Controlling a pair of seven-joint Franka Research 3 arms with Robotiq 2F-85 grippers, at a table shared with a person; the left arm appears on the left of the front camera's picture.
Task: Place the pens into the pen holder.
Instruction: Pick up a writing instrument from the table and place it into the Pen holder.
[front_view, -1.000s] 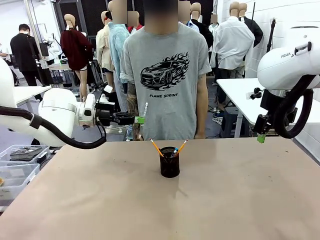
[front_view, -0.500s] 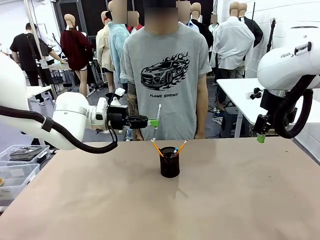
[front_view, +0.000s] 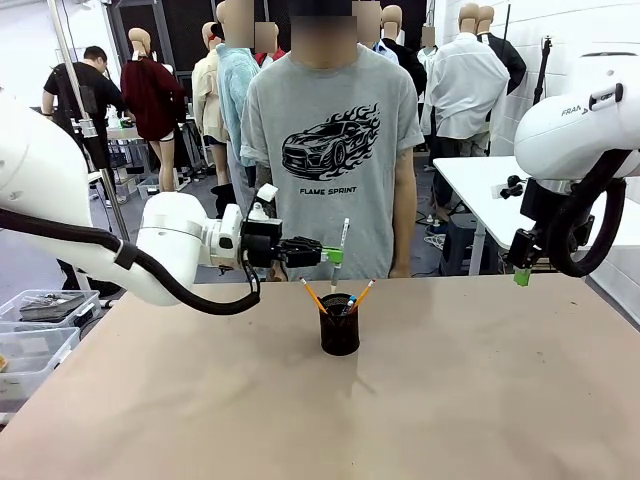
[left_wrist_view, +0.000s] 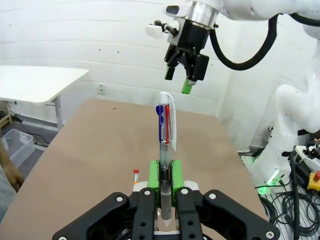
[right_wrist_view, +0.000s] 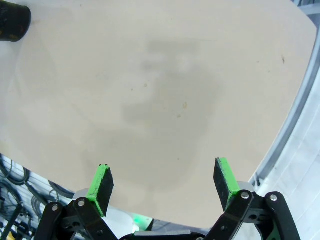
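Pencils sit in holder (front_view: 339, 324); your left gripper (front_view: 333, 256) clamps pen (front_view: 342, 243) above it, drop it in; right gripper (right_wrist_view: 164, 183) wide, empty.

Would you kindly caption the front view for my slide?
Left gripper holds a pen upright above the pen holder.

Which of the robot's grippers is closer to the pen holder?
The left. The left gripper holds a pen just above the pen holder; the right gripper hangs open far off to its right, near the table edge.
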